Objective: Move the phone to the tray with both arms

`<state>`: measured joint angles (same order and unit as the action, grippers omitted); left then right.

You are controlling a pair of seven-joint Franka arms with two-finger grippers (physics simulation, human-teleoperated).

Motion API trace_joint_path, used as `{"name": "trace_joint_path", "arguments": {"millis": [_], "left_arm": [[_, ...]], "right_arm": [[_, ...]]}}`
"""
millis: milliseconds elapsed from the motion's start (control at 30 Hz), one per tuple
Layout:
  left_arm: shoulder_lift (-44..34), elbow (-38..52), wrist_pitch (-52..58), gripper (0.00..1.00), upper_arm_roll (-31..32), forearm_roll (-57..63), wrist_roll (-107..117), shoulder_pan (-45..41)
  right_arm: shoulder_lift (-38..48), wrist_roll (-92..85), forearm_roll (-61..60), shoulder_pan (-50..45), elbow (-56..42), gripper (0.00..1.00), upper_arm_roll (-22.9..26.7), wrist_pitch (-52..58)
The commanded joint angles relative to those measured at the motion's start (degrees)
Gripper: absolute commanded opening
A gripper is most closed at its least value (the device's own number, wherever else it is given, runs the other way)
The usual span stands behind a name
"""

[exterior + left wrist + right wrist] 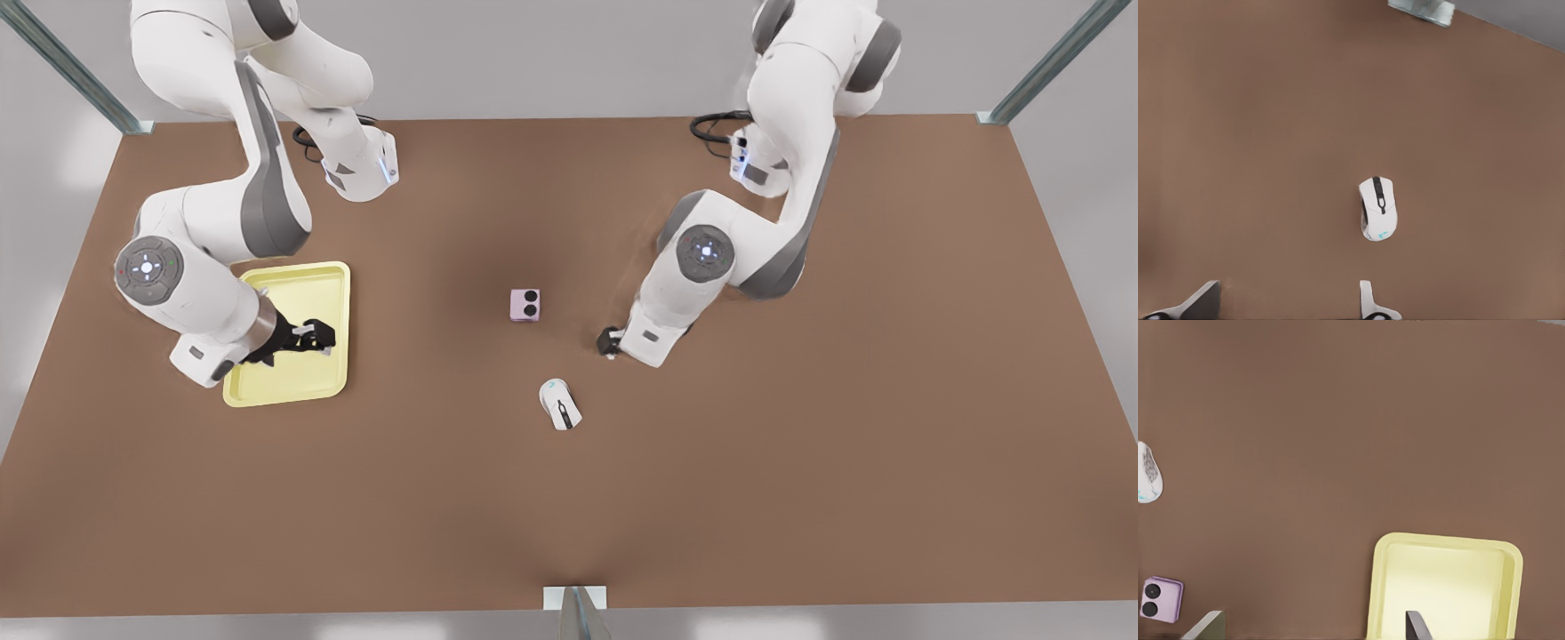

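A white mouse (560, 404) with a black wheel strip and a small teal mark lies flat on the brown worktop (800, 462), apart from everything else. Metal posts (62, 67) stand at the far corners, and a bracket (575, 600) sits at the near edge.

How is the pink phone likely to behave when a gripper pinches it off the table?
The phone looks like a flat, squarish slab, so probably rigid and unlikely to roll or tip. It lies low on the table, so fingers may get little edge to grip. Its smooth-looking face could slip.
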<state>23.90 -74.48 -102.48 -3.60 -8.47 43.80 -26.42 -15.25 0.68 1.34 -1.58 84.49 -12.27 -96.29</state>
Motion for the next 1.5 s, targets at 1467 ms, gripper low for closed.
{"name": "trace_joint_path", "arguments": {"millis": [1467], "left_arm": [[-8.0, -2.2, 24.5, 1.00, 3.7, 1.7, -50.8, 21.2]], "right_arm": [[-15.6, 40.4, 0.0, -28.6, 30.6, 1.00, -2.6, -46.6]]}}
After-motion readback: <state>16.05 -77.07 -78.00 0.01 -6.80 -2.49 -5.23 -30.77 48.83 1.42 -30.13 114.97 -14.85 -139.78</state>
